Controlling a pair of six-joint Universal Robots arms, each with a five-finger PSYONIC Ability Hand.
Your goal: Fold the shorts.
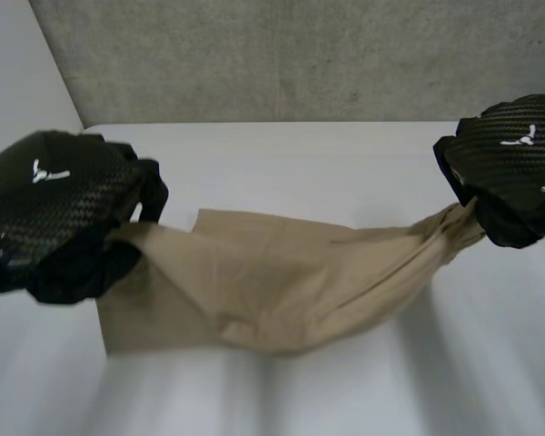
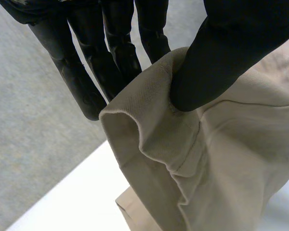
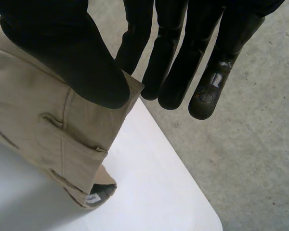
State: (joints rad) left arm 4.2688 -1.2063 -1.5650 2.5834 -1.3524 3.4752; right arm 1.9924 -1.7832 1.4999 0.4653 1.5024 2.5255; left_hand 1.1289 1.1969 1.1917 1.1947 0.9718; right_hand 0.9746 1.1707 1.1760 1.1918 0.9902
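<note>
Head view: The beige twill shorts (image 1: 282, 282) were held stretched between the two hands over the white table (image 1: 345, 154), with the middle of the cloth sagging. Whether the lower edge touched the tabletop could not be determined. The black left hand (image 1: 54, 209) was clamped on one end of the shorts. The black right hand (image 1: 513, 168) was clamped on the opposite end, which was drawn into a narrow bunch. A grey concrete surface (image 1: 300, 54) was seen beyond the far edge of the table

Left wrist view: A hemmed edge of the shorts was pinched between the left thumb (image 2: 216, 53) and the left fingers (image 2: 111, 57). The cloth was rolled into a loop beside the thumb tip and hung from it toward the table

Right wrist view: The waistband was pinched between the right thumb (image 3: 77, 57) and the nearly straight right fingers (image 3: 168, 57). A belt loop (image 3: 50, 120) was seen on the waistband just beside the thumb
</note>
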